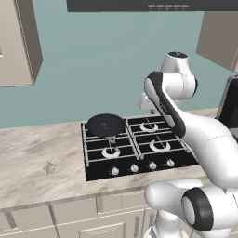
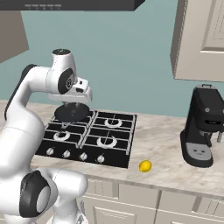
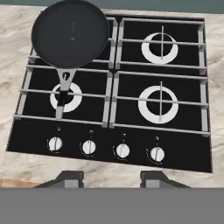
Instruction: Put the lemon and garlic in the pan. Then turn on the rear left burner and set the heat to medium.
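Observation:
The black pan (image 3: 70, 33) sits on the rear left burner, covering its ring, with its thin handle pointing toward the front left burner (image 3: 65, 96). The pan (image 1: 106, 124) holds nothing. The pale garlic (image 1: 48, 168) lies on the counter left of the cooktop. On the counter right of the cooktop, near the front edge, lies the yellow lemon (image 2: 145, 166). My gripper (image 3: 113, 179) hovers high above the cooktop's front edge, looking straight down. It is open, its fingertips (image 3: 72, 178) well apart with nothing between them.
Several round knobs (image 3: 89, 147) line the cooktop's front strip. A black coffee machine (image 2: 201, 127) stands at the far right of the marble counter (image 1: 28, 153). Wall cabinets (image 2: 201, 39) and a range hood (image 1: 153, 4) hang overhead.

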Available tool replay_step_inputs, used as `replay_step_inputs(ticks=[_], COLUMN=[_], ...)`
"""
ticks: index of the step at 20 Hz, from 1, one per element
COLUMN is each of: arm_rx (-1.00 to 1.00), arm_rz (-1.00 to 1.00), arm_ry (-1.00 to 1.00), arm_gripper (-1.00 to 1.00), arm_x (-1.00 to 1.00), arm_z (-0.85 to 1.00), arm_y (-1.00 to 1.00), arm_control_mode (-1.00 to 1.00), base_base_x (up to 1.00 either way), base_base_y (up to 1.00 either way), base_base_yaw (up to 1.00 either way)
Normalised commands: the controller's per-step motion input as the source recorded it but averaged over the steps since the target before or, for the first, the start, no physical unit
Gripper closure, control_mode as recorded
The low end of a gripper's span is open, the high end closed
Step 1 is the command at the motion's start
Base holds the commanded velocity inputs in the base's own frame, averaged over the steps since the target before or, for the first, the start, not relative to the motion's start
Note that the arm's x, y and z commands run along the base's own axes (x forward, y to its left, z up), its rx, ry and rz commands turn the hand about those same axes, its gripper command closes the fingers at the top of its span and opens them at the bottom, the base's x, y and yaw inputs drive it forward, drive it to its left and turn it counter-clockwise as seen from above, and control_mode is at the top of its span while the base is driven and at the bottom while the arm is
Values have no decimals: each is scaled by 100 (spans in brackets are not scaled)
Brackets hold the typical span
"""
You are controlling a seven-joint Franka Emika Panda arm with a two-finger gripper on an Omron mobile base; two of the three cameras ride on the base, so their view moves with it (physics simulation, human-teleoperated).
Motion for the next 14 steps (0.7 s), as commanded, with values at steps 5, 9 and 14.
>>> replay_step_inputs(ticks=[5,9,14], arm_rx=[0,-1,-6], arm_rz=[0,0,-3], arm_ry=[5,10,19], arm_gripper=[-100,-100,-100], arm_x=[-18,-3,0], arm_z=[-11,-40,-26], arm_y=[0,-18,-81], arm_control_mode=[-100,-100,-100], base_base_x=[0,0,0], base_base_y=[0,0,0], base_base_yaw=[0,0,0])
